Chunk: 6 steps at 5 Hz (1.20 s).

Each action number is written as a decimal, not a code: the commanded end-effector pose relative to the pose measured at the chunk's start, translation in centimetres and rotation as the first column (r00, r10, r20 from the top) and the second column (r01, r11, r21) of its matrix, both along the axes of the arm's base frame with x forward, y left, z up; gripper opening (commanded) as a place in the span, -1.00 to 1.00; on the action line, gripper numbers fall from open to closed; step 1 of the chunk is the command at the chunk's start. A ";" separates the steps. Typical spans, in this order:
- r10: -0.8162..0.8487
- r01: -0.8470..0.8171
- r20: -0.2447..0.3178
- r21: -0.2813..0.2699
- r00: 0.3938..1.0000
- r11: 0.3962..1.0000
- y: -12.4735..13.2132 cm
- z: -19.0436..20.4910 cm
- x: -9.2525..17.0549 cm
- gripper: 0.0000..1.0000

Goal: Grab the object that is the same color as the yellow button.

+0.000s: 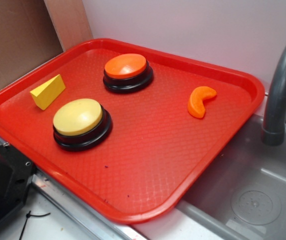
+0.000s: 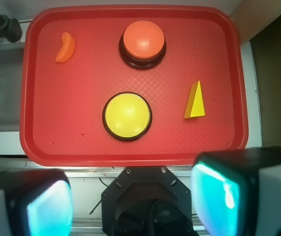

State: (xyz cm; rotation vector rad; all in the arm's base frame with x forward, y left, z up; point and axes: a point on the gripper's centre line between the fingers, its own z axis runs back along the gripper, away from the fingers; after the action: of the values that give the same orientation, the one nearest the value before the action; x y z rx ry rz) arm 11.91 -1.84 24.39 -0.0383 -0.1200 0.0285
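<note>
Exterior view: small solid yellow wedge point(image 1: 48, 91) lies on the red plastic tray point(image 1: 183, 145), just left of the pale-yellow domed button point(image 1: 80, 122) with black base; wrist view: wedge point(image 2: 195, 101) right of that button point(image 2: 127, 116), hand point(image 2: 130, 204) wide open, holding nothing.

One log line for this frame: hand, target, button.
hand: open, above tray edge, empty | target: yellow wedge, untouched | yellow button: beside wedge, apart
</note>
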 end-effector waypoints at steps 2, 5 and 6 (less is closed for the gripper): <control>0.034 -0.034 -0.016 0.015 0.999 0.999 1.6 -2.2 0.4 1.00; 0.355 -0.355 0.045 0.002 0.934 0.935 7.9 -9.8 0.8 1.00; 0.423 -0.425 0.056 0.033 0.904 0.904 9.7 -11.9 2.0 1.00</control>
State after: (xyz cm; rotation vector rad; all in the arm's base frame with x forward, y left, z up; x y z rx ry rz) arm 13.85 7.55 11.92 0.0209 -0.1522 0.4573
